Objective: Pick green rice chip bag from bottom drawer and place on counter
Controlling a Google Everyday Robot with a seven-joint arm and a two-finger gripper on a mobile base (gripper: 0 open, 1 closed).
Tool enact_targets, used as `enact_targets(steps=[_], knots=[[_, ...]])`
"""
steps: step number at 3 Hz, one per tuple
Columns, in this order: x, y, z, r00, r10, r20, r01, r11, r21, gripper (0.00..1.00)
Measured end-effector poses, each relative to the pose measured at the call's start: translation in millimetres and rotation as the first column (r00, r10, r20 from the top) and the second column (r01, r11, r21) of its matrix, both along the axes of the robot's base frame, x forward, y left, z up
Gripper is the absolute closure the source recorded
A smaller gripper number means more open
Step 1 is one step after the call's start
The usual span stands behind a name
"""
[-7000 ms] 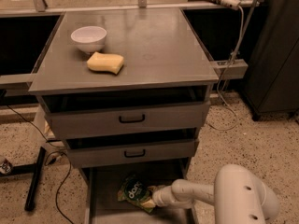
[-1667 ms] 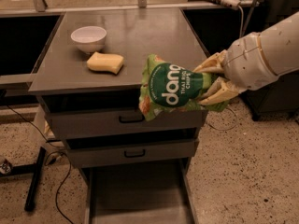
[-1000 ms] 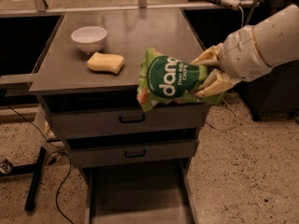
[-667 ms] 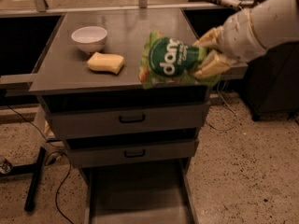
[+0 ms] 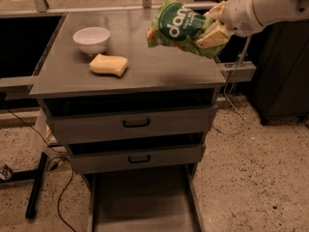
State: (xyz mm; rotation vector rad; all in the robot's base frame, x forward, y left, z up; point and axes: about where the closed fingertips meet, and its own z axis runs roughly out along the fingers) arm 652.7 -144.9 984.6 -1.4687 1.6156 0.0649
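Observation:
My gripper (image 5: pixel 211 24) is shut on the green rice chip bag (image 5: pixel 175 26), a crinkly light-green bag with a dark round "dang" patch. It holds the bag in the air above the right rear part of the counter (image 5: pixel 145 66), clear of the surface. The white arm comes in from the upper right. The bottom drawer (image 5: pixel 142 202) stands pulled open below, its flat floor bare.
A white bowl (image 5: pixel 91 39) and a yellow sponge (image 5: pixel 109 65) sit on the left half of the counter. Two closed grey drawers with black handles (image 5: pixel 136 123) are under it. Cables and a black stand foot (image 5: pixel 36 187) lie on the floor at left.
My gripper has lifted the bag out of the bottom drawer, raised it past the cabinet front, and moved it up and back over the counter. The drawer is now empty.

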Motion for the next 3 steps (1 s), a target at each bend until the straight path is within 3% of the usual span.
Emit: enact_targets(steps=[1, 2, 3], knots=[[33, 0, -14, 0.9970, -0.076, -0.011, 0.077, 0.996, 0.050, 1.00], [60, -5, -28, 0.9841, -0.176, -0.025, 0.177, 0.982, 0.064, 1.00], [85, -8, -42, 0.9636, -0.264, -0.039, 0.266, 0.962, 0.061, 1.00]])
